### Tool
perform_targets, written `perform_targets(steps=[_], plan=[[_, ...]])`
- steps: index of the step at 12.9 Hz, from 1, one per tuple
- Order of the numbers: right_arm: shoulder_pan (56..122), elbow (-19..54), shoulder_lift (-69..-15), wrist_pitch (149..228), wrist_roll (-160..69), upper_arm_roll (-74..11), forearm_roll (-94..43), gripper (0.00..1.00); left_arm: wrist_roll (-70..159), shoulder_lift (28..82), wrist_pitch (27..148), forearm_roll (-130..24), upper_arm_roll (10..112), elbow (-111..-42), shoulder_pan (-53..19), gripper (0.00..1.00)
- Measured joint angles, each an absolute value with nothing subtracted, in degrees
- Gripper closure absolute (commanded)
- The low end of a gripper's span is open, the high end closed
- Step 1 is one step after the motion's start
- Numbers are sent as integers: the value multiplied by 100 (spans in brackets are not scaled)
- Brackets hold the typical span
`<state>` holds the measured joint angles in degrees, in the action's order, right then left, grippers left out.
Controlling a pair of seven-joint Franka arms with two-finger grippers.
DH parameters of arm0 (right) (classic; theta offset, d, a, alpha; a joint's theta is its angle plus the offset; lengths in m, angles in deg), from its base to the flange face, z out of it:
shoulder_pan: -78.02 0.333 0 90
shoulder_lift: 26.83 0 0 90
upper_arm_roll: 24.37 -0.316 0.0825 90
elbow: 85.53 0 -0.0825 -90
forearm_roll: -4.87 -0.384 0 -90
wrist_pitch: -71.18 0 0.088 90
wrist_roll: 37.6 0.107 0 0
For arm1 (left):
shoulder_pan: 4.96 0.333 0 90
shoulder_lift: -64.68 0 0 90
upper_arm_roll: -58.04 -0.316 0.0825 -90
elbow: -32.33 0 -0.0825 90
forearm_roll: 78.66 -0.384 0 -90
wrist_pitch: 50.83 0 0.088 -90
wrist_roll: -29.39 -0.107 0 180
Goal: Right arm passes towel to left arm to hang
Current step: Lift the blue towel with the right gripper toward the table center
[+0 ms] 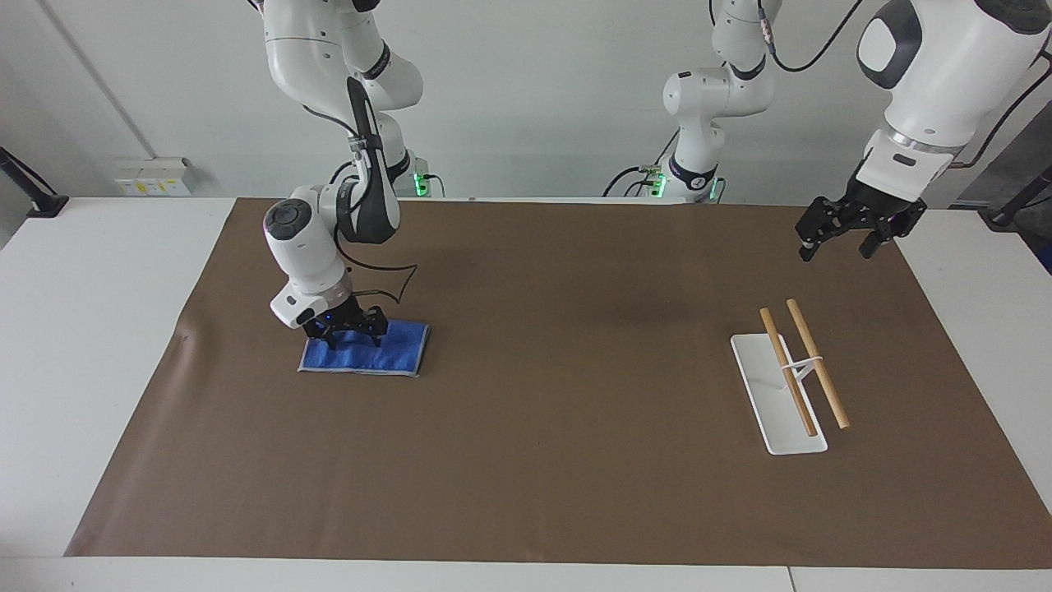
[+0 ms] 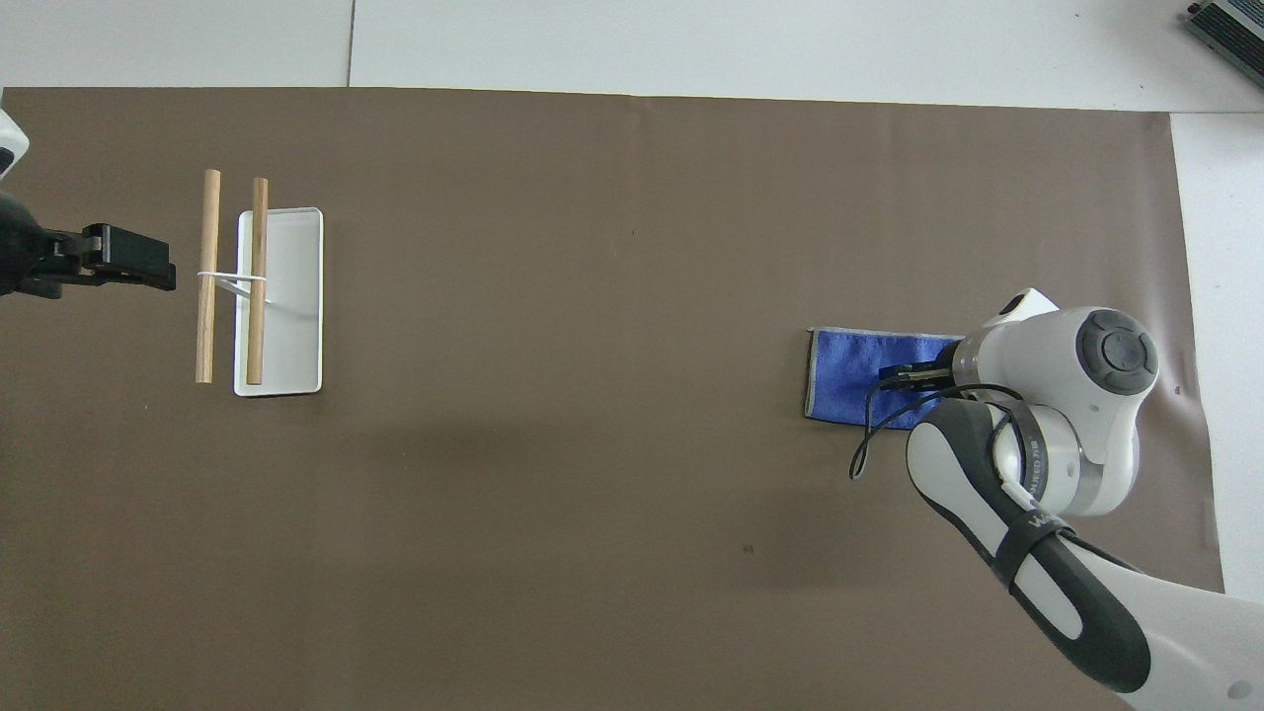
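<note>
We found the right arm's black two-finger gripper point(image 1: 347, 332) down on the small folded blue terry towel point(image 1: 386, 352), near its middle. The left arm's black gripper point(image 1: 840, 240) hung well apart, near the white tray with wooden rods point(image 1: 771, 403).

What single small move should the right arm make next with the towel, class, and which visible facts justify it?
Probably close fully and lift. The right gripper is down on the towel, which lies flat on the brown mat, unraised. The left gripper waits open above the mat near the rack, so the handover cannot start until the towel is raised.
</note>
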<state>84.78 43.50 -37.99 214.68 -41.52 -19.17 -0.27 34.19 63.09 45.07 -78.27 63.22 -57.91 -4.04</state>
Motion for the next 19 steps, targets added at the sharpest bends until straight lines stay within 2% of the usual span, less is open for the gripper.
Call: perform_targets(steps=[5,8,10,14,19], plan=[[8551,4192,-3775,21428,-3684,-1937,-36,100,3419,6310,4507,-7827,6323,-5791,-404,0],[8575,3831,-3740,21038,-3678,-1940,-41,100,3419,6310,4507,-7827,6323,-5791,-404,0],[8588,3346,-3661,20545,-3622,-1998,-124,100,3419,6310,4507,-7827,6323,-5791,-404,0],[8597,2231,-3571,19683,-3282,-2177,-1113,100,3419,6311,4507,-7827,6323,-5791,-404,0],[8671,1721,-3578,19592,-2299,-2315,-2668,100,3420,6311,4508,-7828,6323,-5791,-404,0]])
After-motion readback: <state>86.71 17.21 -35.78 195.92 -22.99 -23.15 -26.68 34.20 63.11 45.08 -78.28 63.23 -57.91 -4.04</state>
